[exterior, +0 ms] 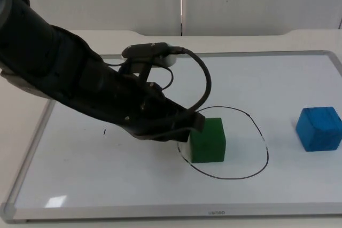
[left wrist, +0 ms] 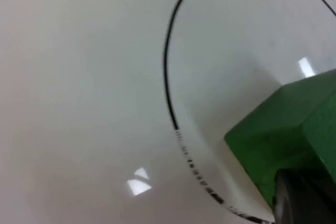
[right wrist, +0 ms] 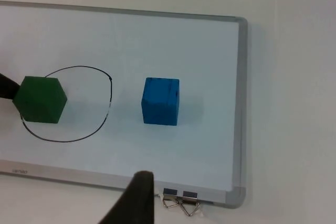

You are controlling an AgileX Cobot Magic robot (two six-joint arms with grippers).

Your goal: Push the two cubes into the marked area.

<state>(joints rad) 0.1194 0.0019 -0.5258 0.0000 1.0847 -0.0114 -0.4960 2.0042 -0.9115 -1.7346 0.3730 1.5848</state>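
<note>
Whiteboard (exterior: 107, 185) — green cube (exterior: 208, 140), blue cube (exterior: 319, 128)

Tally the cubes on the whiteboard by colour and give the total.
Green cube: 1, at the left edge of the drawn circle, the left gripper against it.
Blue cube: 1, outside the circle.
Total: 2 cubes.
</note>
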